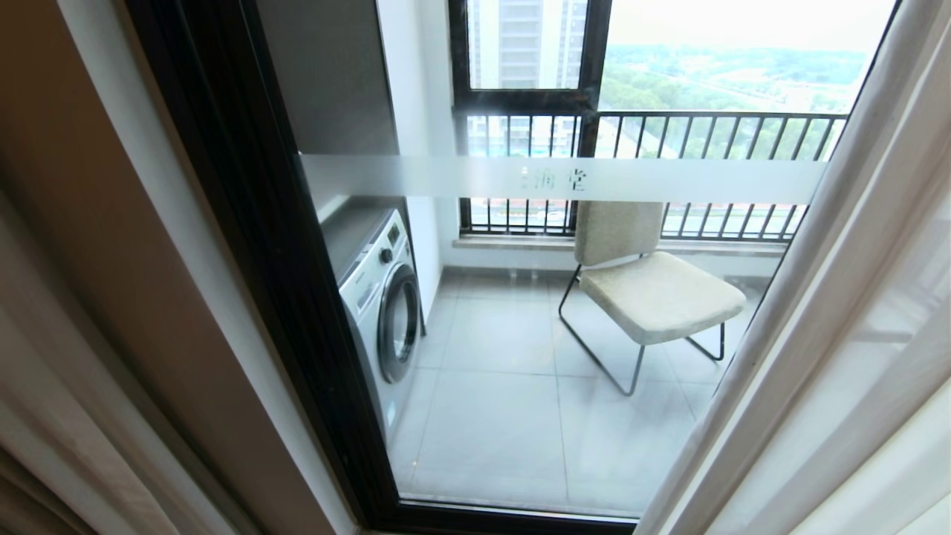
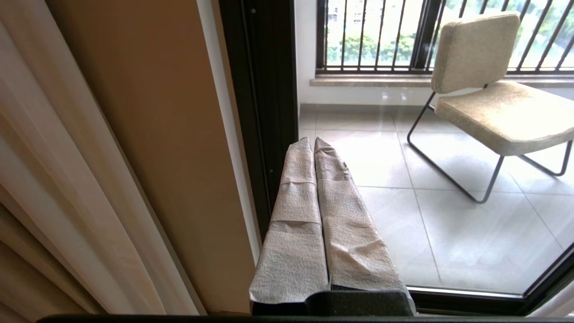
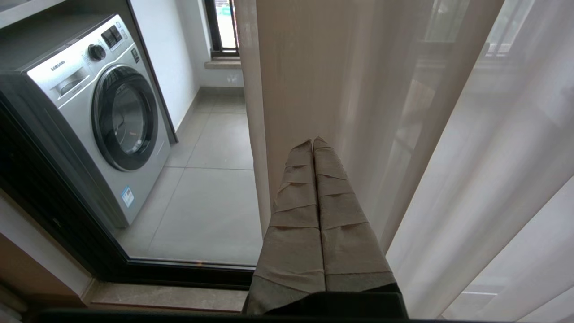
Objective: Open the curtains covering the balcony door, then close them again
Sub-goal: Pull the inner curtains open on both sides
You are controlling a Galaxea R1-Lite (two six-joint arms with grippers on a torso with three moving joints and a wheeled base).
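Between the parted curtains (image 1: pixel 832 357), both jaws are being kept pressed together on nothing: the left gripper (image 2: pixel 313 141) is being held by the balcony door (image 1: pixel 245 223) frame, the right gripper (image 3: pixel 313 141) just beside the sheer's edge, seemingly poised for opening. Two curtain sides are being shown, one per edge. Behind the glass, one chair (image 1: pixel 654 290) and one washing machine (image 1: pixel 383 297) are being seen.

Daylight is pouring through the balcony door (image 1: pixel 520 297) ahead of my jaws (sky glaring white), edges bending.
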